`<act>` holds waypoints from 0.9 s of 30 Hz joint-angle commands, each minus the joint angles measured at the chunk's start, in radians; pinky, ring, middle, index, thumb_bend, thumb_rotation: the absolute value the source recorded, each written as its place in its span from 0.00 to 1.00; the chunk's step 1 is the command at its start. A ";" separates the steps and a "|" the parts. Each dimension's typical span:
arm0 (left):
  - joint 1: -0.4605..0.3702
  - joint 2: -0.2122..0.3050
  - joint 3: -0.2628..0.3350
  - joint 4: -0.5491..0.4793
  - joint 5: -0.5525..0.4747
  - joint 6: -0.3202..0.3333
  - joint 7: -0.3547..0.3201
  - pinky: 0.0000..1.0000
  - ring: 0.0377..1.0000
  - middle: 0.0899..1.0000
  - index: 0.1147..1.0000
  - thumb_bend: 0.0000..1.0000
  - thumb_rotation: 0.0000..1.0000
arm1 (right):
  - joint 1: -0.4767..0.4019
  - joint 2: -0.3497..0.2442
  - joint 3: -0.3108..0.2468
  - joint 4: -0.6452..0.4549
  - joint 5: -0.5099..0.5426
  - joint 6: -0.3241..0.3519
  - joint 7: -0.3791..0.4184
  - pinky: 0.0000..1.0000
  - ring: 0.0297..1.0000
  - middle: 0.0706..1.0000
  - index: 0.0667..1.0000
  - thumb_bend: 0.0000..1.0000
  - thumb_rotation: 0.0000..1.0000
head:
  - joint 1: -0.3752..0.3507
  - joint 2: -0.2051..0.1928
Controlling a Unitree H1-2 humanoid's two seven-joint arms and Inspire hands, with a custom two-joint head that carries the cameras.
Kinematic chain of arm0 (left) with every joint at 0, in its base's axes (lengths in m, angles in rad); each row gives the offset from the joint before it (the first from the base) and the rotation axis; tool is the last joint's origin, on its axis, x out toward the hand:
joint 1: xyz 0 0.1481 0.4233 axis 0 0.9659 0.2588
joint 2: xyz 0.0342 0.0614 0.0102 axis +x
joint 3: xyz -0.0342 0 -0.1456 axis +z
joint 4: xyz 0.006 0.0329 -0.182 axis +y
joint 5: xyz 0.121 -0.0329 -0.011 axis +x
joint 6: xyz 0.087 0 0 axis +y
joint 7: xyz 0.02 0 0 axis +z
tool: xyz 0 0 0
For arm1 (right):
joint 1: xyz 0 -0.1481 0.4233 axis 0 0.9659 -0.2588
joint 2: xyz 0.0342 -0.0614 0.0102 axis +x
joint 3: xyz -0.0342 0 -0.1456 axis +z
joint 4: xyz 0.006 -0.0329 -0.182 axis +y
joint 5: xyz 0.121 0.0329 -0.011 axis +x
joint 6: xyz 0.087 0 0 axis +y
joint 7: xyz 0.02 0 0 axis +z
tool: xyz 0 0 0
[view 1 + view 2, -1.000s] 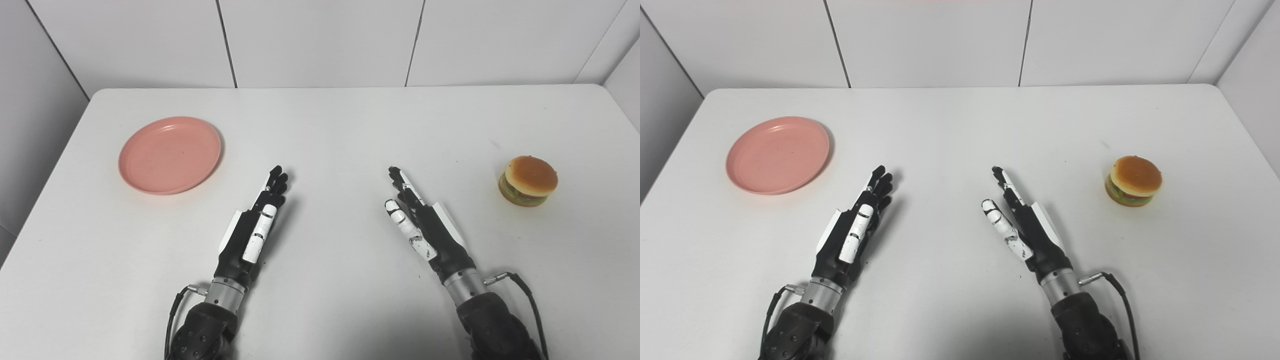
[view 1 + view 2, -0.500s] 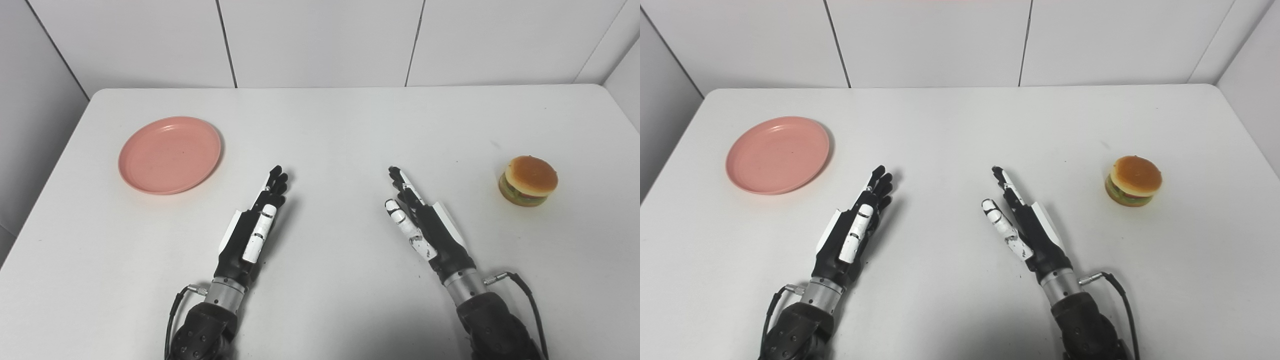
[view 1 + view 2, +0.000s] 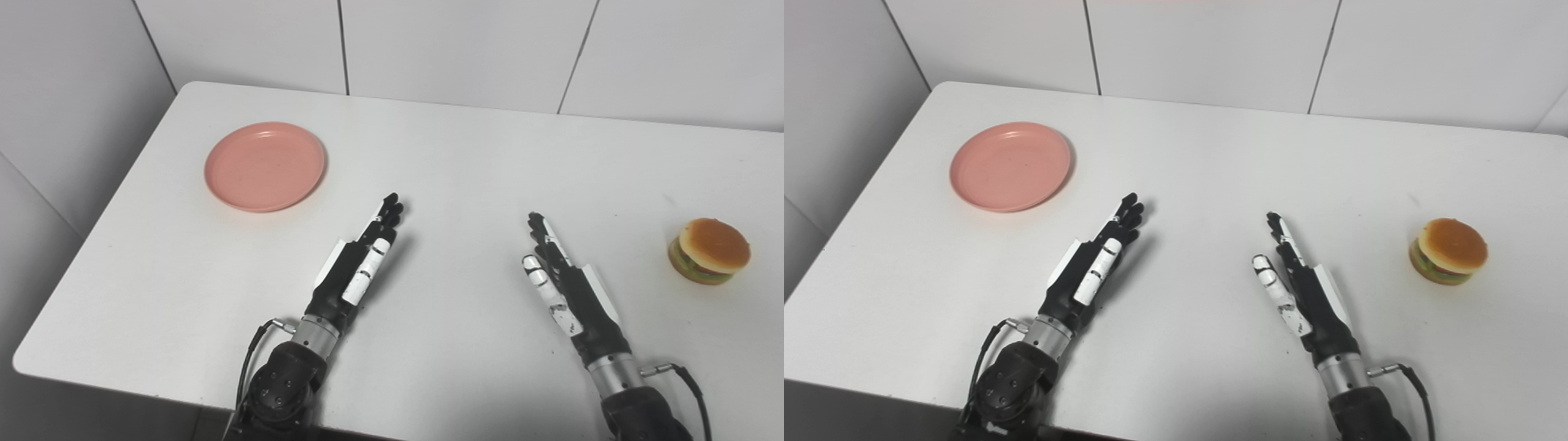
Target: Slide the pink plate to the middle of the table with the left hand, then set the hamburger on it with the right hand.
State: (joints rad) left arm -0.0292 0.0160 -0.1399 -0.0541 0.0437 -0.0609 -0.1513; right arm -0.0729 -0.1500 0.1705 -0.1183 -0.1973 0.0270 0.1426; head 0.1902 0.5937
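The round pink plastic plate (image 3: 264, 166) lay upper left, the toy hamburger (image 3: 709, 250) far right. Both the left hand (image 3: 361, 263) and the right hand (image 3: 566, 282) were held open and empty. The plate's far rim was best hooked and drawn centreward, flat.

Count: one pink plate (image 3: 264, 165), one hamburger (image 3: 709, 250). Two hands: left hand (image 3: 357, 267), right hand (image 3: 569, 288). All on one table (image 3: 478, 153).
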 commanded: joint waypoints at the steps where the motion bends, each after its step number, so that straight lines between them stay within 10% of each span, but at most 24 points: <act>1: 0.032 -0.024 -0.020 0.097 0.018 -0.011 0.019 1.00 1.00 1.00 1.00 0.43 1.00 | 0.010 -0.014 -0.011 0.011 0.016 -0.031 0.006 0.98 1.00 0.99 0.99 0.24 1.00 | 0.036 -0.030; 10: 0.014 -0.057 -0.038 0.161 0.055 -0.032 0.042 0.98 1.00 1.00 1.00 0.39 1.00 | 0.012 -0.034 -0.026 0.077 0.083 -0.128 0.018 1.00 1.00 1.00 1.00 0.15 1.00 | 0.137 -0.117; 27: 0.016 -0.070 -0.038 0.139 0.078 0.005 0.044 1.00 1.00 1.00 1.00 0.44 1.00 | 0.016 -0.032 -0.025 0.054 0.100 -0.112 0.028 1.00 1.00 1.00 1.00 0.03 1.00 | 0.148 -0.107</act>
State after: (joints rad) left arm -0.0802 -0.0460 -0.1649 0.0162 0.1338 -0.0722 -0.1078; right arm -0.0714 -0.1749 0.1527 -0.0564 -0.1010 -0.0815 0.1646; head 0.3375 0.4863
